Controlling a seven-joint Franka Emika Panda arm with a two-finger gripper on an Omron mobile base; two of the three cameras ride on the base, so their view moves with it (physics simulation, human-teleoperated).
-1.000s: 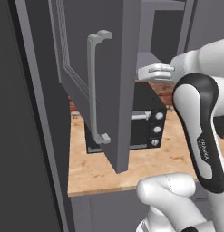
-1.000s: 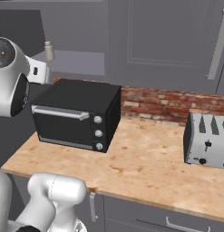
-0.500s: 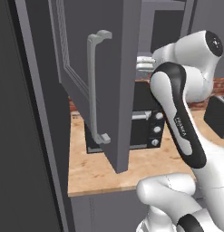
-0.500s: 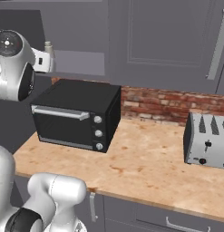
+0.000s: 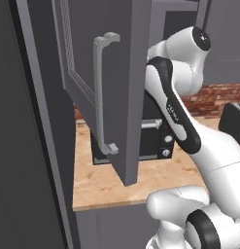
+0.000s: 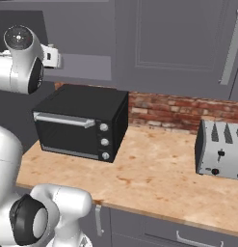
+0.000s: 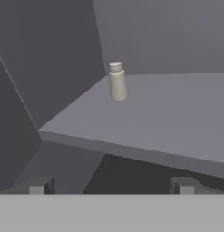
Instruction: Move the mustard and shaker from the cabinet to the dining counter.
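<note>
The shaker (image 7: 117,81), small and grey with a lighter cap, stands upright near the back left of the cabinet's grey shelf (image 7: 177,113). My gripper (image 7: 111,186) is open, level with the shelf's front edge and well short of the shaker, with nothing between its fingertips (image 7: 41,186). The cabinet door (image 5: 111,87) stands swung open, its bar handle (image 5: 99,92) facing the camera, and it hides my hand in the left base view. My hand (image 6: 50,55) is at the cabinet's opening above the oven. The mustard and the dining counter are out of view.
A black toaster oven (image 6: 79,123) sits on the narrow wood worktop (image 6: 154,178) under the cabinet. A steel toaster (image 6: 219,149) stands to its right against the brick wall. The open door is close on the arm's left.
The arm's upper links have swung left and upward toward the cabinet. The hand has slipped behind the open door at the shelf. The base has not moved.
</note>
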